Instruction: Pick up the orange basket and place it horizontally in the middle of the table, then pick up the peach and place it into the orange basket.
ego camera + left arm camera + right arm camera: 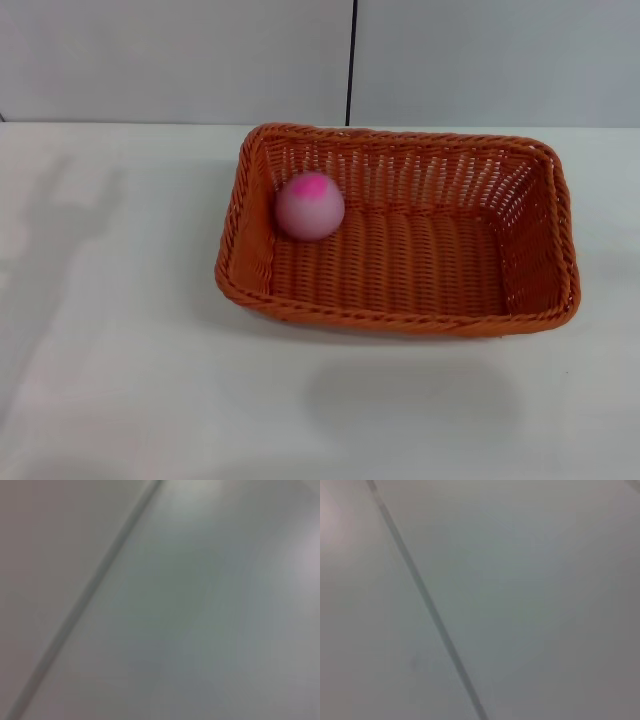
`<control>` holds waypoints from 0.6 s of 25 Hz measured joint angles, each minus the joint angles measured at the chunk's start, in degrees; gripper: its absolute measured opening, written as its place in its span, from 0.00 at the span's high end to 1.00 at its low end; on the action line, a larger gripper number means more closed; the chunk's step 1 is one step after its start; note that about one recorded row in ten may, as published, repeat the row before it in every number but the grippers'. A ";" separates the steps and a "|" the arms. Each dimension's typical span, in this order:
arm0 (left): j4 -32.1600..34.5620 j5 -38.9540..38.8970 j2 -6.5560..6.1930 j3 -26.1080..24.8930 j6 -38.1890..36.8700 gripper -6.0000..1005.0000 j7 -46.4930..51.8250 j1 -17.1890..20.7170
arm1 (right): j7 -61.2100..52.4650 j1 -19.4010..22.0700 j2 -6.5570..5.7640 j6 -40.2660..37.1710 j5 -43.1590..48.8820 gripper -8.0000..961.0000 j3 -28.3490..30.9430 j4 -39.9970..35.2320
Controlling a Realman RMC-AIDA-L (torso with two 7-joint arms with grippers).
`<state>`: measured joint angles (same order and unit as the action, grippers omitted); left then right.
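Head view, desk: bare white matte desk [120, 380] fills the near ground; soft shadows lie on it at the left and in front of the basket.
Head view, orange basket: orange basket [400, 235] rests flat on the desk, long side across the view, roughly central and slightly toward the robot's right and the far edge.
Head view, peach: peach [310, 206] lies inside the orange basket, at its left end near the far corner, magenta patch up.
Head view, room: pale wall panels [180, 60] stand behind the desk, split by a dark vertical seam [351, 60].
Head view, arms: neither arm nor claw appears.
Left wrist view: only a plain pale surface crossed by one dark seam; left claw not visible, state cannot be told.
Right wrist view: likewise a pale surface with one dark seam; right claw not visible, state cannot be told.
Progress, judged: both placements appear complete; nothing seems left.
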<state>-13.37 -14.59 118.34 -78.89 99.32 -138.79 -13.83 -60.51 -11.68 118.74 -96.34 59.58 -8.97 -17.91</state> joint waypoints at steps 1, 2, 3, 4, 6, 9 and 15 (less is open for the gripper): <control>0.27 0.00 0.02 -3.42 1.08 0.16 -0.06 0.88 | 0.10 0.08 0.01 0.19 0.00 0.44 2.79 1.38; 0.27 0.00 0.02 -3.42 1.08 0.16 -0.06 0.88 | 0.32 0.08 0.00 0.23 0.00 0.44 4.15 2.08; 0.49 -0.02 0.07 -5.03 1.61 0.16 -0.07 1.20 | 0.32 0.08 0.00 0.23 0.00 0.44 4.15 2.08; 0.68 -0.02 0.14 -7.51 2.12 0.16 -0.08 1.81 | 0.96 0.09 0.00 0.25 0.00 0.44 6.08 2.90; 0.81 0.00 0.17 -8.45 2.15 0.16 -0.09 2.02 | 1.39 0.08 0.04 0.26 0.00 0.44 7.15 3.34; 1.87 0.00 0.19 -10.56 2.00 0.16 -0.11 1.80 | 1.44 0.16 0.04 0.28 0.00 0.44 7.48 3.78; 2.33 0.00 0.22 -11.87 1.85 0.16 -0.13 1.54 | 1.80 0.24 0.04 0.36 0.00 0.44 8.67 4.41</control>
<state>-11.04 -14.59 118.56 -90.76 101.18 -138.92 -12.29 -58.71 -11.44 118.78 -95.97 59.58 -0.30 -13.49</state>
